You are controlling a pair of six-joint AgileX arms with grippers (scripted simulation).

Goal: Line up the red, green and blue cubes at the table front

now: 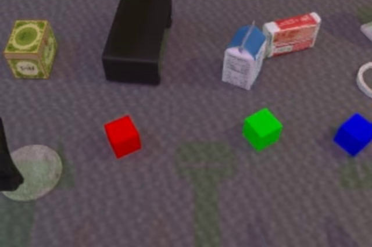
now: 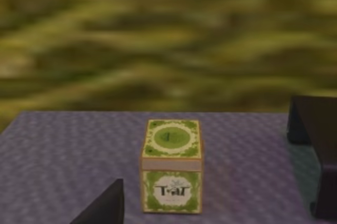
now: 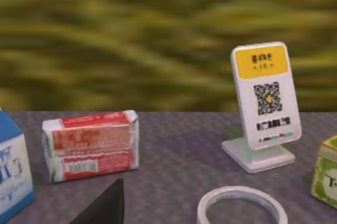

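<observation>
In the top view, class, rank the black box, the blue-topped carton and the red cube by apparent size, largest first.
1. black box
2. blue-topped carton
3. red cube

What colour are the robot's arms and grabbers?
Little shows. The left arm is a plain black shape at the table's left edge in the top view. Each wrist view shows one dark, matte, wedge-shaped finger. No cables or markings are visible. The right arm is outside the top view.

We see a rendered test scene, not a real room: a woven grey-purple table (image 1: 192,200) against a blurred olive backdrop (image 3: 131,34), groceries at twelve o'clock.
</observation>
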